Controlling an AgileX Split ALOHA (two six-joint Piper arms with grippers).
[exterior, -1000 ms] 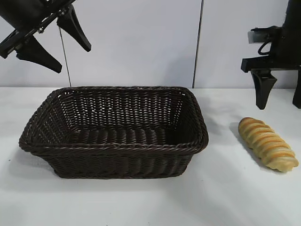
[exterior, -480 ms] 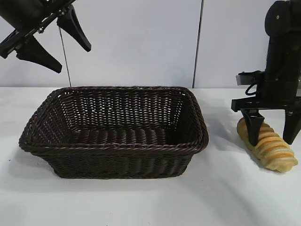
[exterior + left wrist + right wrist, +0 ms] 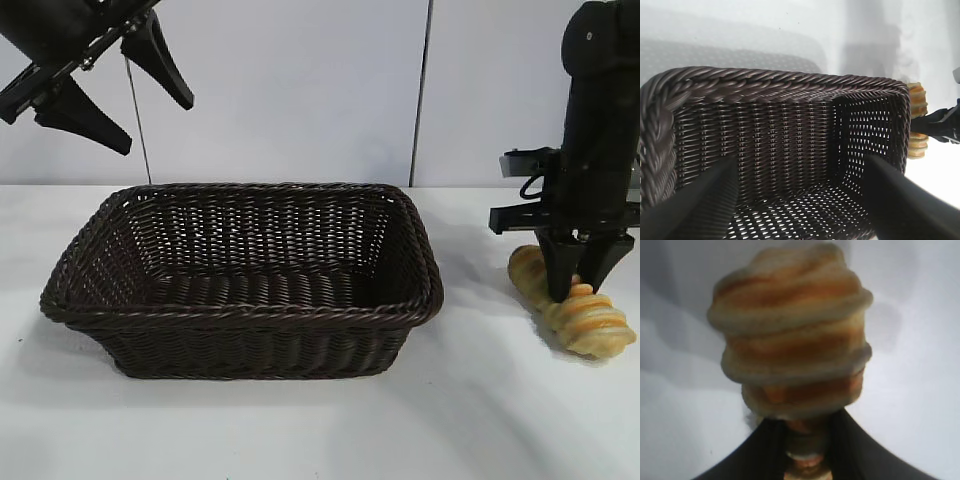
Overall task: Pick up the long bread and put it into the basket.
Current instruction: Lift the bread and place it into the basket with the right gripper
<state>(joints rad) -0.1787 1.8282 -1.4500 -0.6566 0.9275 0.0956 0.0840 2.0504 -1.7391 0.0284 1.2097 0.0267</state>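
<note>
Right gripper (image 3: 578,272) is down on the long bread (image 3: 590,318), fingers pinched in tight on its middle, and the loaf bulges out on either side of them. In the right wrist view the two dark fingers (image 3: 860,450) squeeze the bread (image 3: 792,335) to a narrow waist, with the ridged end swelling out beyond them. One loaf, just the one, and its far end looks about level with the white table (image 3: 320,430); whether it is clear of the surface is hard to tell.

Nothing sits between that gripper and the basket (image 3: 240,310). A strip of bare table separates them, and the nearest thing in the way is the basket's own flared side wall with its braided rim, just beside the gripper toward the other arm. One basket, dark brown wicker, and its woven floor shows through with nothing lying in it. The bread is outside it, on the right arm's side.

Farther off, beyond the basket's opposite end, the left gripper (image 3: 95,95) hangs high above the rim, tilted down toward the basket, fingers spread well apart and holding nothing. From its wrist view those two fingers (image 3: 695,205) frame the basket's interior (image 3: 790,150), and past the far wall a sliver of the bread (image 3: 918,120) peeks out beside the dark tip of the right gripper (image 3: 942,127).

Behind it all, a pale panelled wall (image 3: 300,90).
</note>
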